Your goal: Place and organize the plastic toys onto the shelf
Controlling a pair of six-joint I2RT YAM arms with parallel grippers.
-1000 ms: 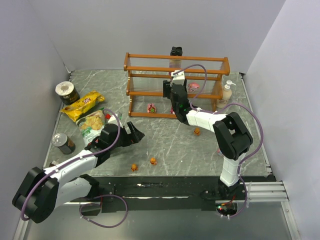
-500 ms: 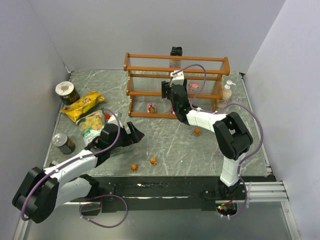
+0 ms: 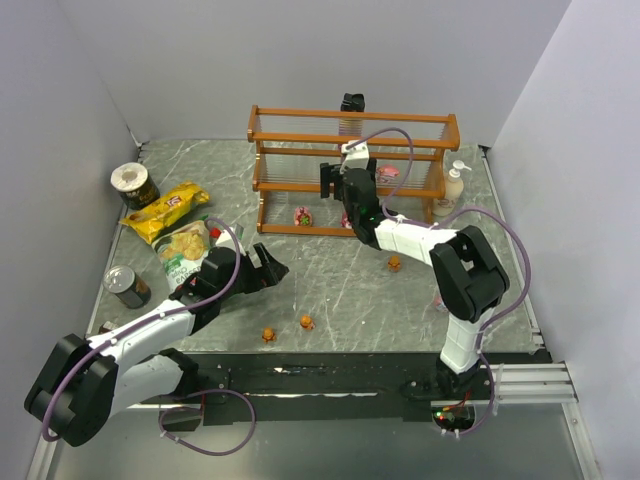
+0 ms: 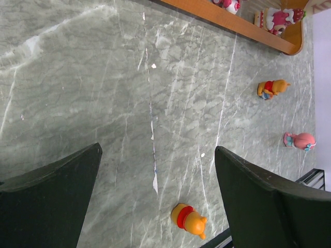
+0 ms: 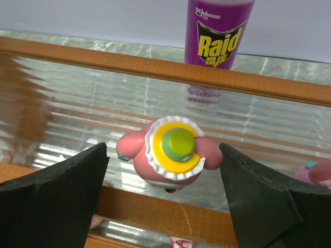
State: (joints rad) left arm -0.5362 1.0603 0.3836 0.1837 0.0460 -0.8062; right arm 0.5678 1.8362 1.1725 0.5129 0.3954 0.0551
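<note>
Pink figurine stands on far-edge shelf between open jaws of right gripper, seemingly released; next, straight withdrawal; left gripper also open.

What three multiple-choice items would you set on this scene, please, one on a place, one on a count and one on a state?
1. Where does the pink toy with the green cap sit?
A. on the table
B. on a clear tier of the shelf
C. clamped between shut fingers

2. How many orange toys lie on the table in the top view?
A. one
B. five
C. three

3. How does the left gripper stand?
A. open, holding nothing
B. shut on an orange toy
C. shut on the pink toy

Answers:
1 B: the right wrist view shows it resting on the clear slats behind the wooden rail.
2 C: two lie near the front edge and one farther right.
3 A: its fingers stand wide apart over bare table.
</note>
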